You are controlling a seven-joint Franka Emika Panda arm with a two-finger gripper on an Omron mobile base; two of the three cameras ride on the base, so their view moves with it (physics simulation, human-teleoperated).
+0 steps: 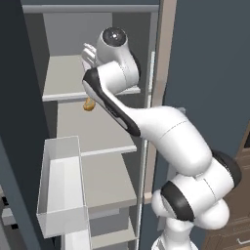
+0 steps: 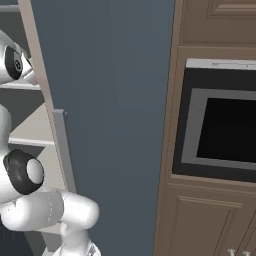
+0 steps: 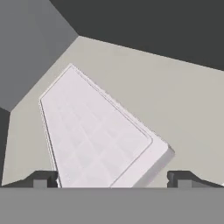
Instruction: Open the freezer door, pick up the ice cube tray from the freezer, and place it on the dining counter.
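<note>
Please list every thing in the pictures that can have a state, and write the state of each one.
freezer door: open, swung to the left.
clear bin on the door: looks empty.
freezer: open, shelves exposed.
ice cube tray: lying flat on a freezer shelf, not gripped.
gripper: open, one fingertip on each side of the tray's near end.
orange-brown lump: resting on a shelf, untouched.
oven: closed.
</note>
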